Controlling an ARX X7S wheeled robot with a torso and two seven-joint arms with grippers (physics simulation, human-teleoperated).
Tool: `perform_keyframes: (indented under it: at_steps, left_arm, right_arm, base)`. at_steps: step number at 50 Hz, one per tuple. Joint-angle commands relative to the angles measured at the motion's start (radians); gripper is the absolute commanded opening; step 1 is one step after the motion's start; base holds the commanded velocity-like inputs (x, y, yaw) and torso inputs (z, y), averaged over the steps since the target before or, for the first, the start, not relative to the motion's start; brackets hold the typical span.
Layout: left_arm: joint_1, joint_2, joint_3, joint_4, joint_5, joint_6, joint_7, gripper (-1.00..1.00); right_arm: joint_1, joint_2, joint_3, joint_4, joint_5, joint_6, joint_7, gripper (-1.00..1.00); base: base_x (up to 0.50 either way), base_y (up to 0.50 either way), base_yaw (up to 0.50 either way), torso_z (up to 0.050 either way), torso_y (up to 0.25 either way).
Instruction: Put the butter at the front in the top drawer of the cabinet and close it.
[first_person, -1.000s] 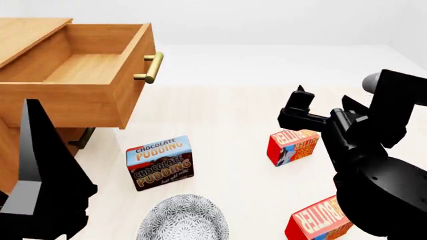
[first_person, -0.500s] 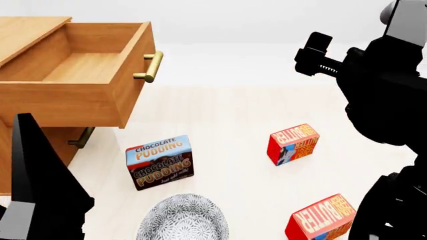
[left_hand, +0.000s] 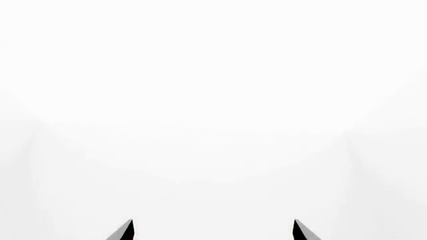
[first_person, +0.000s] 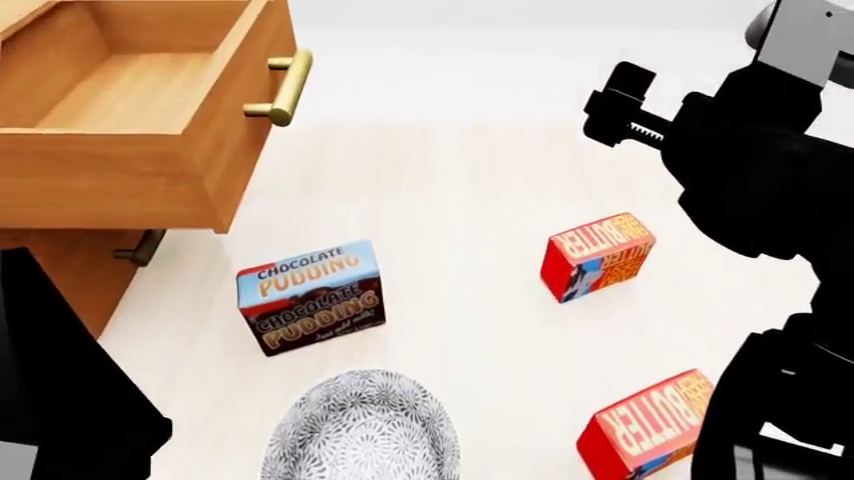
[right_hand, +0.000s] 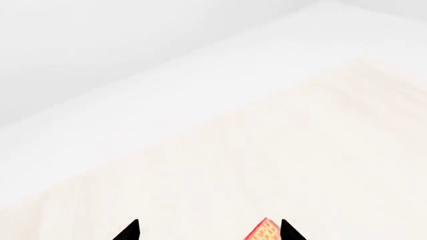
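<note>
Butter boxes lie on the pale floor in the head view, the front butter (first_person: 650, 437) near the bottom edge beside the right arm and a second butter box (first_person: 597, 256) farther back, well apart from the pulled-out, empty top drawer (first_person: 134, 95) of the cabinet (first_person: 67, 270). From the right wrist, the right gripper (right_hand: 209, 231) shows two spread tips holding nothing, a red-orange box corner just beside one. The left gripper (left_hand: 212, 231) shows parted tips against blank white.

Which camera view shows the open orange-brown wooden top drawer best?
The head view: the open orange-brown wooden top drawer shows its empty inside and brass bar handle. The left wrist view shows only white; the right wrist view shows pale floor and a red box corner, no drawer.
</note>
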Motion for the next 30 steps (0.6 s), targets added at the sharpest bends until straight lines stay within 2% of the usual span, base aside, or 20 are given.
perform_keyframes:
  at_steps: [1,8,20,30]
  left_arm:
    - [0.039,-0.005,-0.027,0.002,0.004,0.038,-0.001,1.0]
    - [0.053,-0.004,-0.034,-0.006,0.0,0.056,-0.001,1.0]
    - [0.078,-0.006,-0.05,-0.013,-0.007,0.071,-0.004,1.0]
    - [0.089,-0.006,-0.062,-0.011,-0.006,0.075,-0.006,1.0]
  right_arm:
    - [0.005,-0.012,0.01,-0.005,0.037,0.004,0.045,1.0]
    - [0.0,-0.024,0.035,-0.041,0.066,0.0,0.091,1.0]
    - [0.005,-0.092,0.125,-0.024,0.151,0.012,0.333,1.0]
    - [0.009,-0.136,0.159,0.017,0.13,-0.026,0.422,1.0]
  base:
    - [0.0,0.0,0.0,0.0,-0.146]
    - [0.0,0.0,0.0,0.0,-0.144]
    - [0.0,0.0,0.0,0.0,0.0]
    - [0.0,0.0,0.0,0.0,0.0]
